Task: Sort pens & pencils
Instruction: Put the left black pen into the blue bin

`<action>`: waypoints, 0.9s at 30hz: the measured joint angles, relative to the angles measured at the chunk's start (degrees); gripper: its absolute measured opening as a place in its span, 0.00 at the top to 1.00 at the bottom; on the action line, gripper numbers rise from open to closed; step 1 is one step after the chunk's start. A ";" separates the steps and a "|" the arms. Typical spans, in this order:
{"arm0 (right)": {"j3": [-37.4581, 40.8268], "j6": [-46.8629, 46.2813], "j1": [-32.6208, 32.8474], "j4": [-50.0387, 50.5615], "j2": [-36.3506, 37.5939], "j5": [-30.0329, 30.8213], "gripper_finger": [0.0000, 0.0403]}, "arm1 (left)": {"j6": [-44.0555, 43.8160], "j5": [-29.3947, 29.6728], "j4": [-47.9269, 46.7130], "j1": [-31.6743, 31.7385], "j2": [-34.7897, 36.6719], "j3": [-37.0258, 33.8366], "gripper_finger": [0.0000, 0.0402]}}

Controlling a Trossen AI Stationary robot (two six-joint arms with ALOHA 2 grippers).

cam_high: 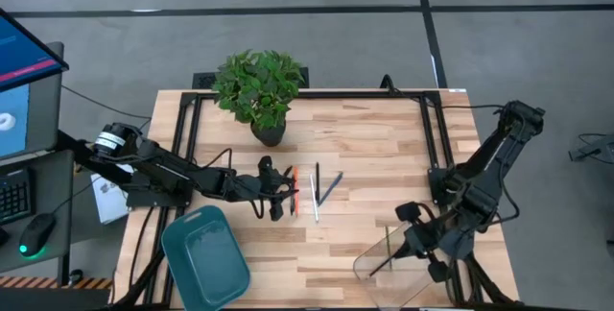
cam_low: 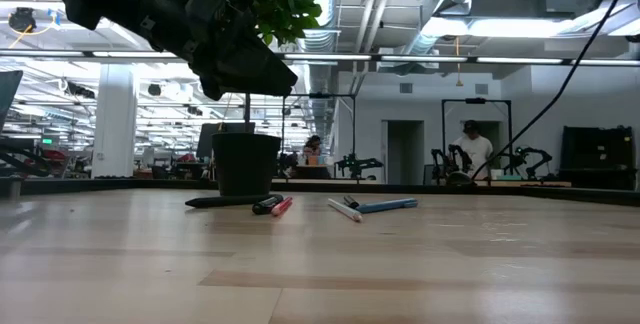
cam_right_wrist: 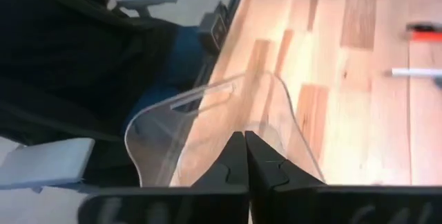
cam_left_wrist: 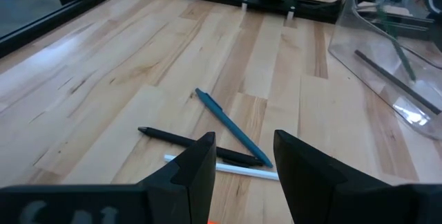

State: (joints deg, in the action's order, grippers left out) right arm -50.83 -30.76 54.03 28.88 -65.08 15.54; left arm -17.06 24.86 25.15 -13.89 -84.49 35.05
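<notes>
Several pens and pencils lie flat near the table's middle: an orange-red one, a white one, a black one and a blue one. My left gripper hovers open just left of them, above the table, with nothing between its fingers. A clear tray at the near right holds an olive stick and a dark stick. My right gripper is shut and empty above that tray's wall.
A potted plant stands at the far side, behind the pens. A teal tray sits at the near left, partly over the table's edge. Bare wood lies between the pens and the clear tray. People stand in the room beyond the table.
</notes>
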 joint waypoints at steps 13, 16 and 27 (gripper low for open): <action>0.00 -0.90 1.85 -0.15 0.00 2.76 0.97 | -0.11 -0.02 -0.02 0.00 0.00 0.00 0.66; 0.00 -0.17 1.85 -0.25 -0.02 3.87 0.96 | -0.11 -0.02 -0.02 0.00 0.00 0.00 0.66; 0.00 10.38 -5.47 -0.61 -0.04 22.42 0.85 | -0.75 1.49 0.00 0.00 0.02 0.00 0.66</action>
State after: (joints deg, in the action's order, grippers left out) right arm -50.83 -20.38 48.56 28.27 -65.12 37.96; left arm -17.81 26.36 25.15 -13.89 -84.47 35.05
